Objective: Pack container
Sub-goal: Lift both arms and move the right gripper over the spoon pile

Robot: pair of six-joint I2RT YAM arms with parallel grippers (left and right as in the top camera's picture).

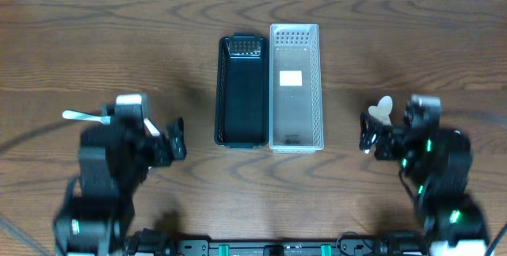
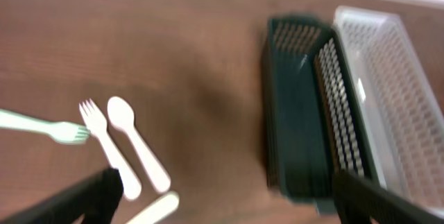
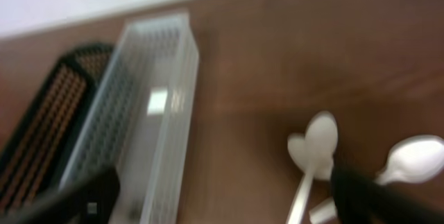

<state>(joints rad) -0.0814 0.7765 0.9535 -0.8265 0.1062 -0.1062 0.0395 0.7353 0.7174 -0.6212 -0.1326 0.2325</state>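
At the middle of the counter, a black basket and a clear basket stood side by side, apparently touching along their long walls, with no cutlery in either. On the left side lay a white spoon, two forks and another white utensil; on the right, more spoons. Packing seemed not yet begun, so the step in hand looked like the first pick. The next move would call for lowering a tool over one thin handle and closing squarely on it. The left tool and the right tool both stood spread wide, grasping nothing, clear of the cutlery.
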